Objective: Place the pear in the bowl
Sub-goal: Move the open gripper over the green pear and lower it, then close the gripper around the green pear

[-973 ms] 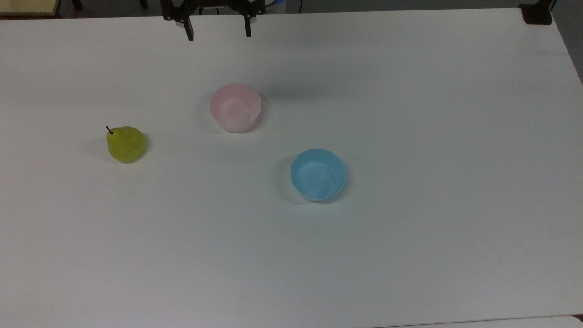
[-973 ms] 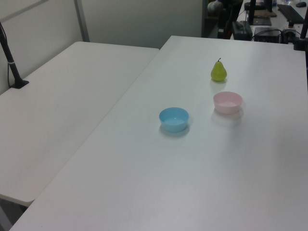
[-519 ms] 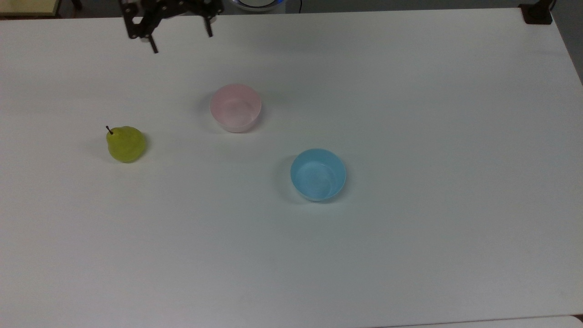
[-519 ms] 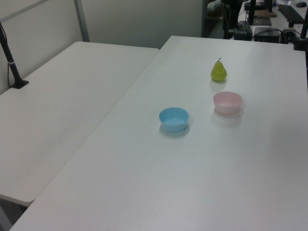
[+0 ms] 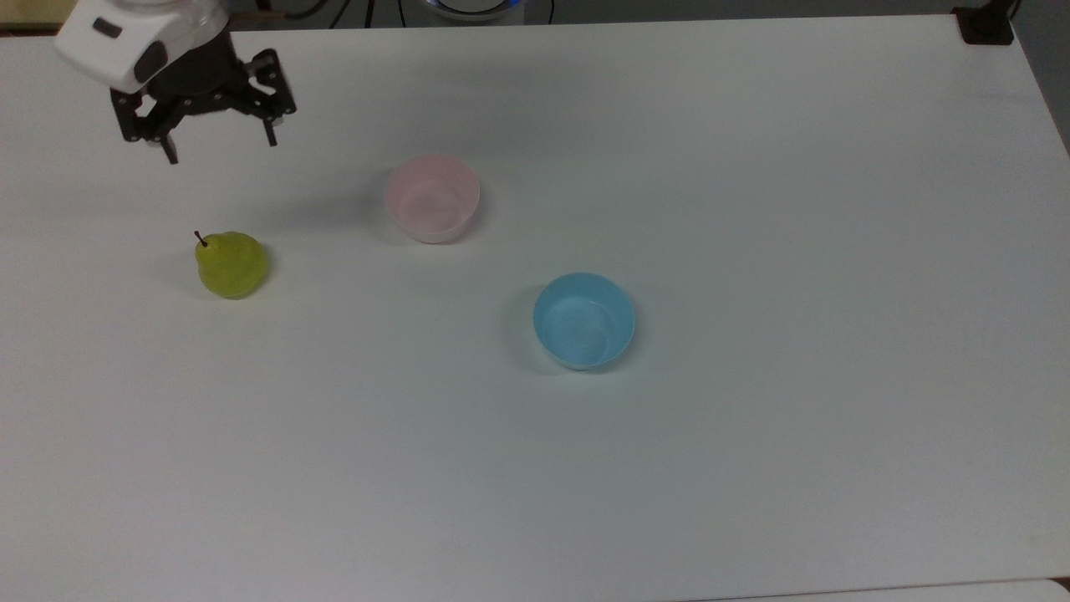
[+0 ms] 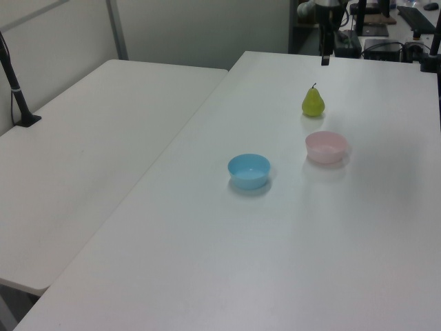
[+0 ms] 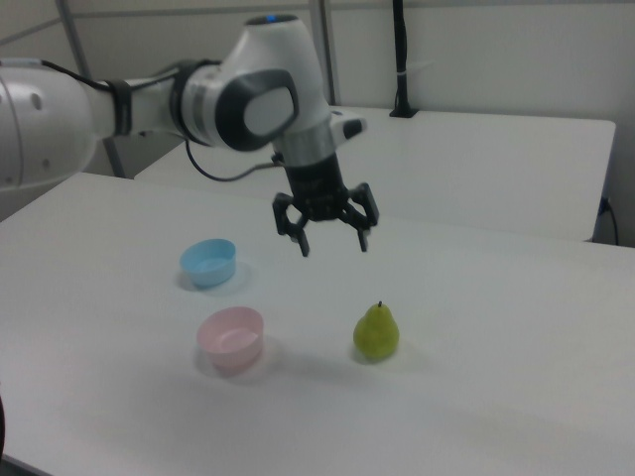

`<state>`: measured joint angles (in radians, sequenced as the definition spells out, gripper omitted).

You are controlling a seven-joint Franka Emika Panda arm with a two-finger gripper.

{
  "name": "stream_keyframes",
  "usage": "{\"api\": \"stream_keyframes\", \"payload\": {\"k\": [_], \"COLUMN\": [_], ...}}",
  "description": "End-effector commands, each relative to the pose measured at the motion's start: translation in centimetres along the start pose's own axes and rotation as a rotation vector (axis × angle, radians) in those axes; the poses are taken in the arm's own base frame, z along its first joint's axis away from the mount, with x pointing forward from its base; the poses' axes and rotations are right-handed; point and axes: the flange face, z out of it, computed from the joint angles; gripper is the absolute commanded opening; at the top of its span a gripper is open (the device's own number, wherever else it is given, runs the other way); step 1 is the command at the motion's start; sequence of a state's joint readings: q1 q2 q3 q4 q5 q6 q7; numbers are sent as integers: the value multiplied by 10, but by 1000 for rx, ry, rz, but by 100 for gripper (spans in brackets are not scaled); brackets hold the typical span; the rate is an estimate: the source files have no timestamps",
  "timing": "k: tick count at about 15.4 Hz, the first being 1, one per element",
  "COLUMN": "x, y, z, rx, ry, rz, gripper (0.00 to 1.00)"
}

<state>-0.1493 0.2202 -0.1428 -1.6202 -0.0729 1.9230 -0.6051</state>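
One white table [image 5: 752, 167], smooth and matte. One gripper [image 5: 222, 145], black, fingers spread wide, holding nothing, hanging above the table apart from the pear. One bowl [image 5: 432, 198], round, pale pink plastic. One pear [image 5: 232, 264], glossy yellow-green, upright, stem up, at the bowl's left in the top view.

One pear [image 5: 231, 265] sits on the tabletop [image 5: 752, 460]. Two bowls share it — one pale pink bowl [image 5: 432, 198] and one light blue bowl [image 5: 583, 321]. One hand [image 5: 221, 150] hangs above — two fingers spread apart.
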Motion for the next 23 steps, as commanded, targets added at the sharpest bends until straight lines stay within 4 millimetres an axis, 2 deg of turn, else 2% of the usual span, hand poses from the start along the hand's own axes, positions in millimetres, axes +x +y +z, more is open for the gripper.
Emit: {"api": "stream_keyframes", "payload": {"k": [1, 3, 6, 12, 13, 14, 16, 17, 18, 19, 22, 23], "x": [2, 3, 10, 14, 15, 16, 15, 14, 13, 13, 10, 8], "y": [12, 19, 20, 20, 20, 20, 21, 21, 23, 23, 23, 21], "z": [57, 86, 115, 148, 152, 159, 160, 159, 157, 156, 146, 137], "rx": [-31, -24, -11, -17, -23, -28, -29, -26, -26, -25, -12, -2], "ry": [35, 15, 33, 23, 26, 29, 32, 28, 27, 30, 19, 10], "rz": [3, 11, 29, 17, 14, 11, 2, -11, -9, -6, 8, 8], "gripper": [100, 100, 100, 100, 96, 81, 33, 17, 5, 0, 0, 0]}}
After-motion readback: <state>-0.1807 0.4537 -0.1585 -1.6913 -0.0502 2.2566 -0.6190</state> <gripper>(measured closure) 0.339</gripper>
